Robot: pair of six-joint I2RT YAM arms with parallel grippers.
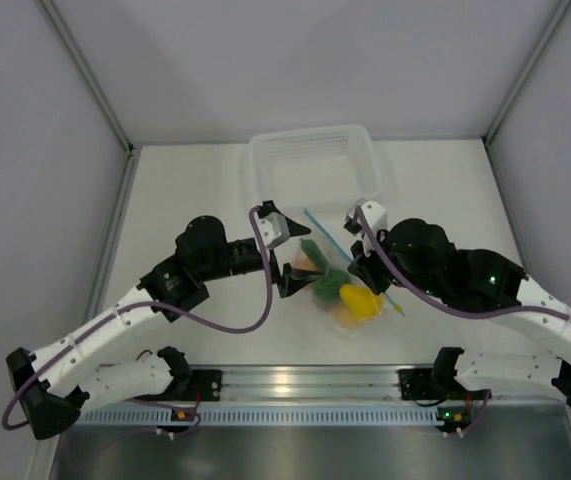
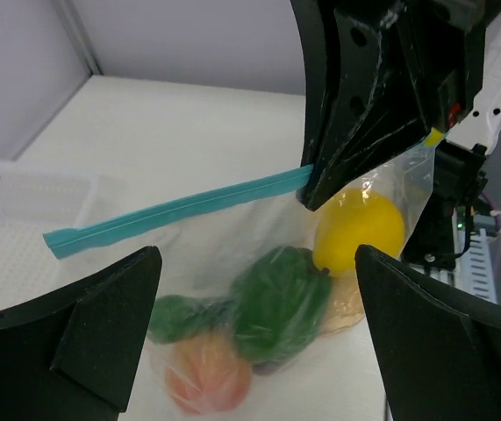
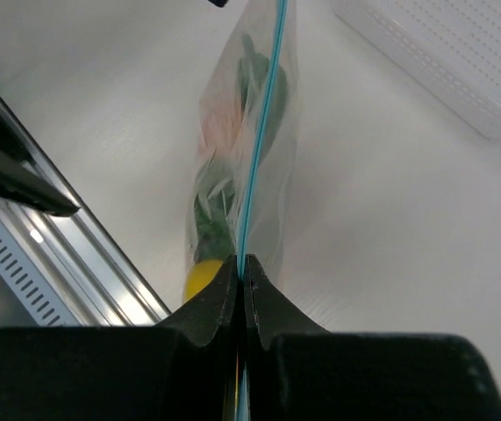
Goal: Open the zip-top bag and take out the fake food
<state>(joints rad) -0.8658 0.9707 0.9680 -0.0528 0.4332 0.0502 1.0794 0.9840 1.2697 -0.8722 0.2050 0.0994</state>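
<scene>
Pinching the light blue zip strip (image 3: 259, 132) flat between the two closed black fingers of the right gripper (image 3: 242, 276) at the bottom centre of the right wrist view, and holding the clear soft plastic zip-top bag (image 1: 337, 312) just below the centre of the top view. Spreading the black fingers (image 2: 83, 324) of the left gripper (image 2: 257, 263) wide across the lower corners of the left wrist view, gripping nothing, and framing the glossy plastic fake food (image 1: 358, 300) inside the bag: yellow pepper (image 2: 360, 224), green pepper (image 2: 281, 298), peach-orange fruit (image 2: 208, 377). Leaving the white mesh plastic basket (image 1: 365, 140) apart from both grippers at the upper middle of the top view.
</scene>
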